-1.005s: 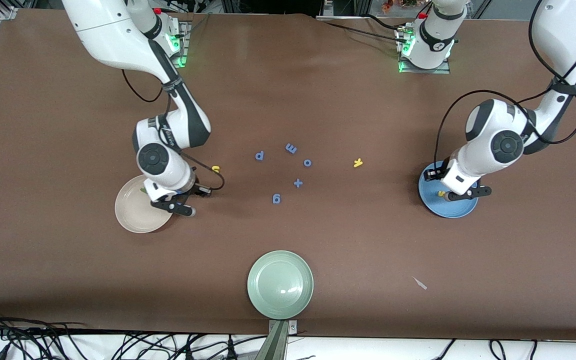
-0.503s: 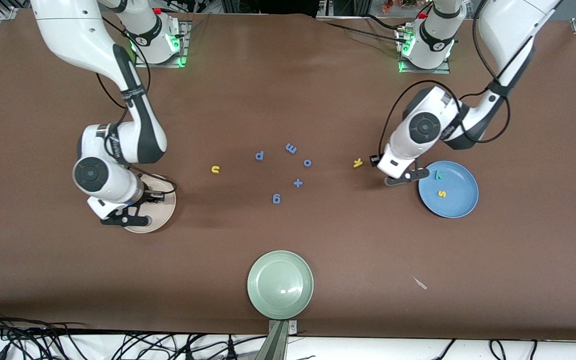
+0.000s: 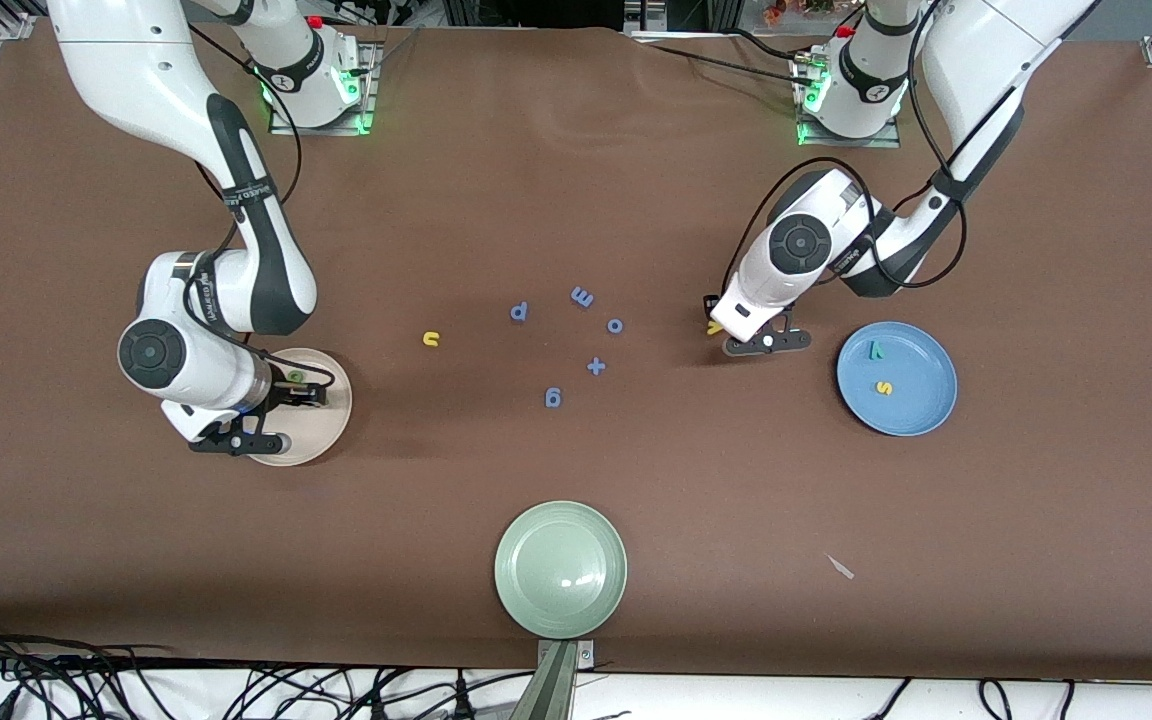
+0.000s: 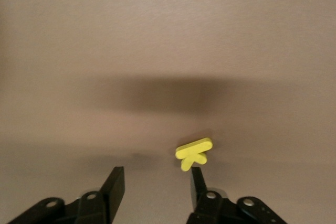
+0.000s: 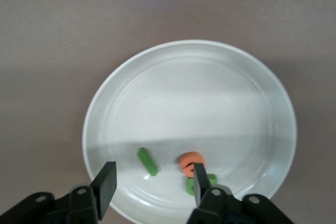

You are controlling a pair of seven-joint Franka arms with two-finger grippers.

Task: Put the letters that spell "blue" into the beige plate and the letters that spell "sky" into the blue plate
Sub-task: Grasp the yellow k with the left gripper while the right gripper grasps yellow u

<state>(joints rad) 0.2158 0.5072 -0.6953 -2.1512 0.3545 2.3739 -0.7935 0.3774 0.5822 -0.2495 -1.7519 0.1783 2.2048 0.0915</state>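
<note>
Looking down from the front view, the left claw (image 3: pixel 766 341) is hanging low over the yellow "k" (image 3: pixel 713 327), which is lying flat on the tabletop (image 3: pixel 576 200) between the blue plate (image 3: pixel 896 378) and the loose blue letters (image 3: pixel 581 297). The left arm is reaching in from its base with the wrist bent over and pointing down. The teal "y" (image 3: pixel 876 350) and yellow "s" (image 3: pixel 883 388) are sitting in the blue plate. The right claw (image 3: pixel 236 440) is hovering over the beige plate (image 3: pixel 321 435), where the dark green "b" (image 3: pixel 295 377) is peeking out by the wrist. The yellow "u" (image 3: pixel 430 339) is waiting on the bare tabletop, beside the beige plate and toward the blue letters.

Switching to the left wrist view, the left claw (image 4: pixel 155 182) is spread and empty, with the "k" (image 4: pixel 194 153) lying just off one finger, not centred in the gap. That foam piece is likely feather-light, soft and thin, so it is probably best pinched across its long straight stroke, low against the tabletop, after centring.

Moving to the right wrist view, the right claw (image 5: pixel 152 182) is spread too, gripping nothing. Inside the beige plate (image 5: pixel 131 103), the green bar "l" (image 5: pixel 147 161) is lying apart, while the orange "e" (image 5: pixel 190 161) is resting against the "b" (image 5: pixel 190 186), partly hidden by a finger.
</note>
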